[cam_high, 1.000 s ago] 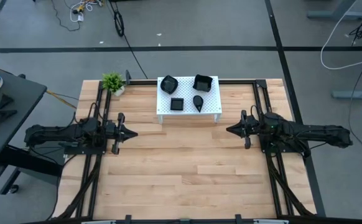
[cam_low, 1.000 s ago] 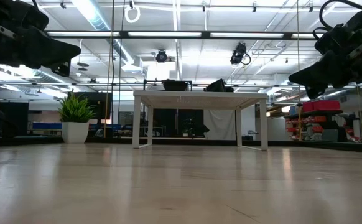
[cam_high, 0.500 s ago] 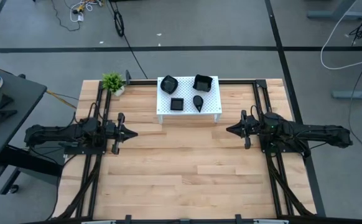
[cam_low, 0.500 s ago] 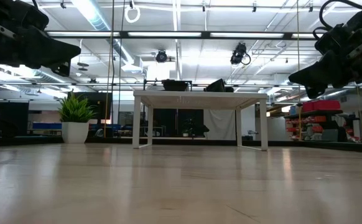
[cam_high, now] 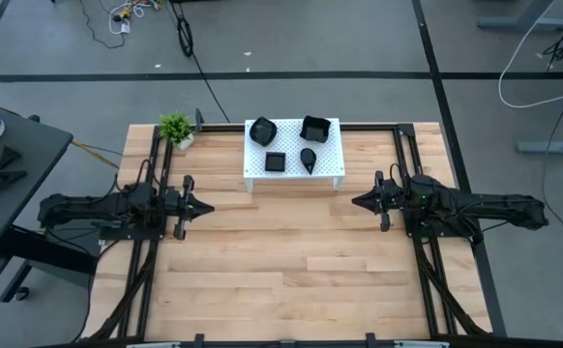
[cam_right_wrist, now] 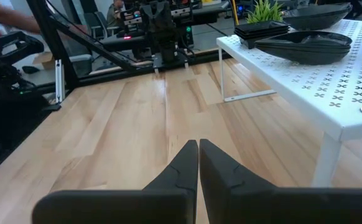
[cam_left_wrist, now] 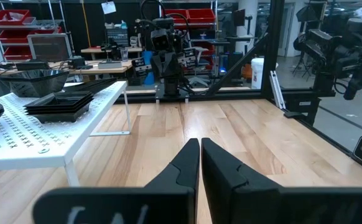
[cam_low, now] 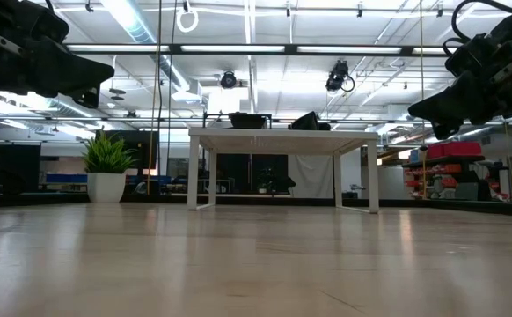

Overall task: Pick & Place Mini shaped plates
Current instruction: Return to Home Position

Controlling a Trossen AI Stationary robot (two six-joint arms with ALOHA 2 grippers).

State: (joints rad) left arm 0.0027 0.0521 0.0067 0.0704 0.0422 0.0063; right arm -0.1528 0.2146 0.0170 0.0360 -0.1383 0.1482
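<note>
Gleaming wooden table (cam_high: 291, 261), plates (cam_high: 262, 130) on stand (cam_high: 332, 162) — ceiling lights (cam_low: 124, 16)

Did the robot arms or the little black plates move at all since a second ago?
No, nothing visibly changed. The left gripper and the right gripper wait facing each other, fingers shut and empty, and the four stacks of black plates sit on the white stand, just as before.

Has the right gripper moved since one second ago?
No. The right gripper, shut, keeps its spot near the white stand's right end; the left gripper, shut, waits opposite.
</note>
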